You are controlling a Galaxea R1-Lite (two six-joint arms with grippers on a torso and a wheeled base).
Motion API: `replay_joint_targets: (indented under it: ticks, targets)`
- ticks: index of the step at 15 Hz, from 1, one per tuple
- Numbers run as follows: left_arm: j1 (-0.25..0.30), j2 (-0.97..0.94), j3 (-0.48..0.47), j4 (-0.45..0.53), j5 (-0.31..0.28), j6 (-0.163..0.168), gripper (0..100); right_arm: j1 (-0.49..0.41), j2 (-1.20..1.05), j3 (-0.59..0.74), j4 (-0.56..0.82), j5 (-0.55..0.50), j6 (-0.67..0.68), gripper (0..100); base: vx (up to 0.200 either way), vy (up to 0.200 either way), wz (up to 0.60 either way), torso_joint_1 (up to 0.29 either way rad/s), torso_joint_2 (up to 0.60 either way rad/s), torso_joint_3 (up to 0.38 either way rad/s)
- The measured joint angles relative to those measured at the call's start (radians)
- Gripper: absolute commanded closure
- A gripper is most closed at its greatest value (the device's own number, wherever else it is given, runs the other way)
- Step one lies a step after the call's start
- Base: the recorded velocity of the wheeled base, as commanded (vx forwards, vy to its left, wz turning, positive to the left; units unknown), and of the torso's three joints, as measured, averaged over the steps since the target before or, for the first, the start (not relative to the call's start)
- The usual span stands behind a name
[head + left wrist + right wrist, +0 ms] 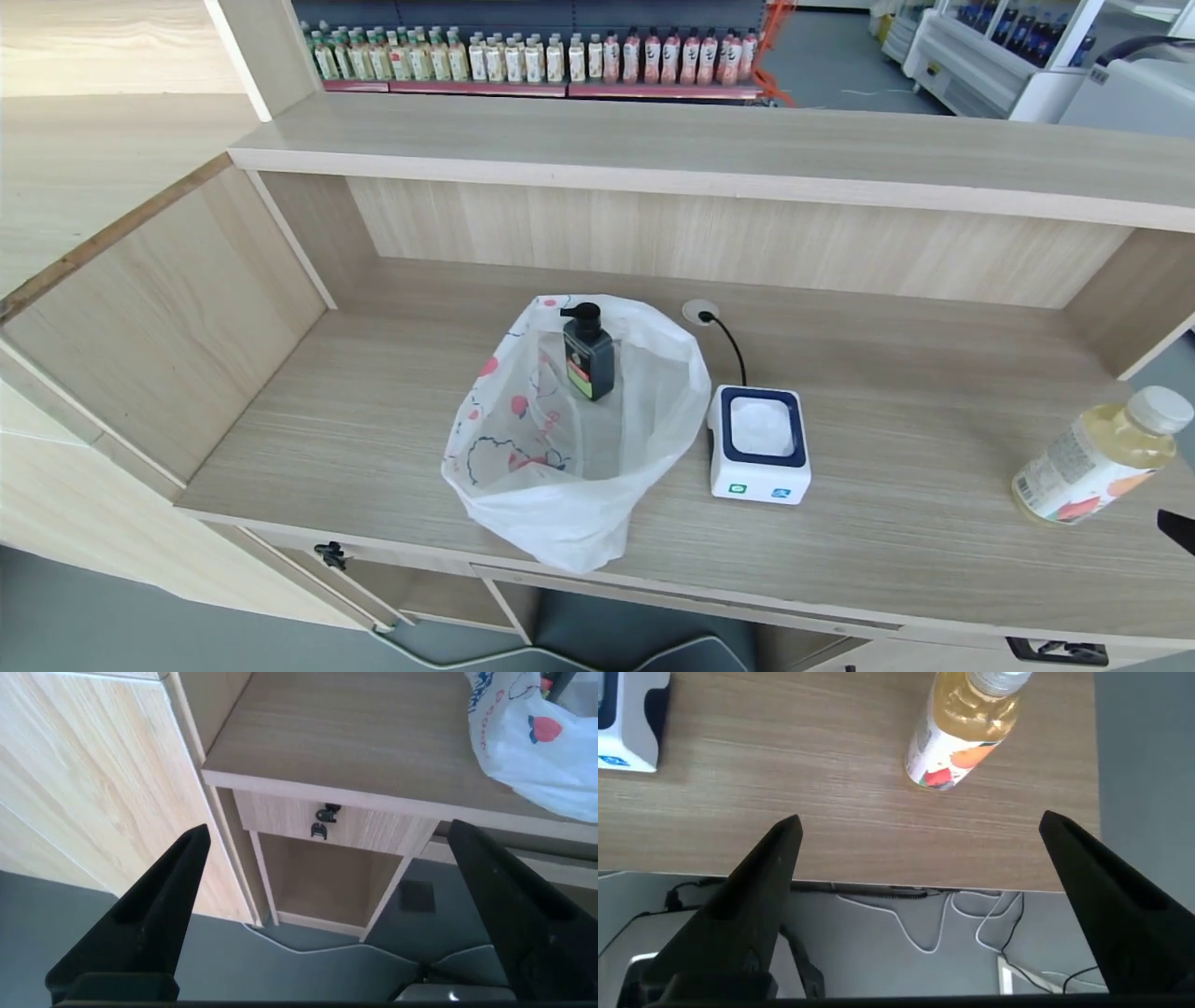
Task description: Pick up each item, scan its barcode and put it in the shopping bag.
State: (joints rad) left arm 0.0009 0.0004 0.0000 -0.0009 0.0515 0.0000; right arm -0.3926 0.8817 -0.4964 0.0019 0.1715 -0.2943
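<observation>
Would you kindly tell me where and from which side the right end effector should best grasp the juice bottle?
Grip the juice bottle around its labelled middle, coming level from the counter's front edge with the open right end effector: it seems to stand upright and is round-bodied.

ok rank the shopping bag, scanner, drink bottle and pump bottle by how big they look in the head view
1. shopping bag, largest by far
2. scanner and drink bottle: look about alike, left unranked
3. black pump bottle, smallest
</observation>
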Motion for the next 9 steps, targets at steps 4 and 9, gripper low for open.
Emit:
replay_joint_targets:
  ticks: [4,9]
  targets:
    - [0.0,0.0,0.0,0.0,0.0,0.0,0,0.0,-0.007,0.016,0.008,0.0,-0.003,0,-0.2,-0.2,0.0,-0.002,0.0,0.006]
    - [0.001,0.0,0.0,0.0,0.001,0.0,0,0.0,0.002,0.016,0.0,0.001,-0.003,0,-0.08,-0.08,0.0,-0.001,0.0,0.001]
